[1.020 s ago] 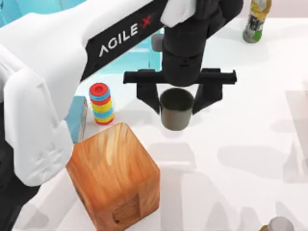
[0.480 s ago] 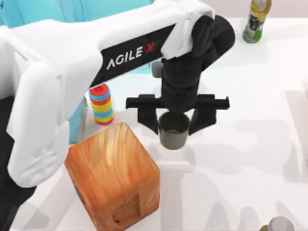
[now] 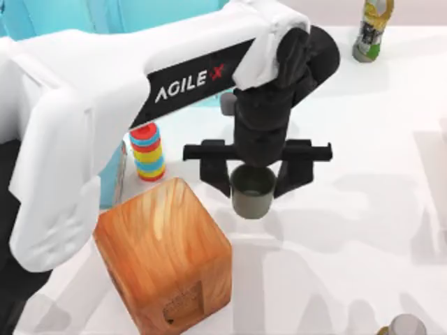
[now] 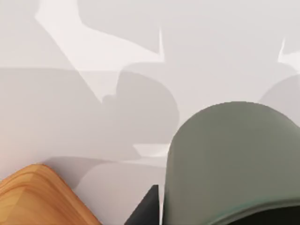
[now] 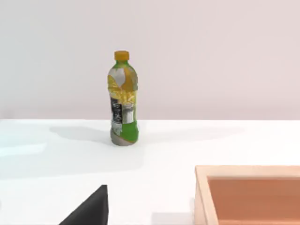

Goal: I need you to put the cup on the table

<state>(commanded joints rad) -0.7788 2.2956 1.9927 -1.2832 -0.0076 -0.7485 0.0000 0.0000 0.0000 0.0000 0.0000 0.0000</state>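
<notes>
Left gripper (image 3: 255, 180) is clamped on the cup (image 3: 252, 193), upright beside the wooden cube (image 3: 165, 255) over the table (image 3: 363, 209). Base contact looks unconfirmed; releasing early could tip it.

White table (image 3: 363, 209) bears wooden cube (image 3: 164, 255), ring stack (image 3: 147, 151), bottle (image 3: 371, 29)

cup (image 4: 229, 159) close up, upright | white table (image 4: 140, 47) | wooden cube (image 4: 37, 197) corner near

Cup (image 3: 252, 193) right of wooden cube (image 3: 165, 255)
</notes>
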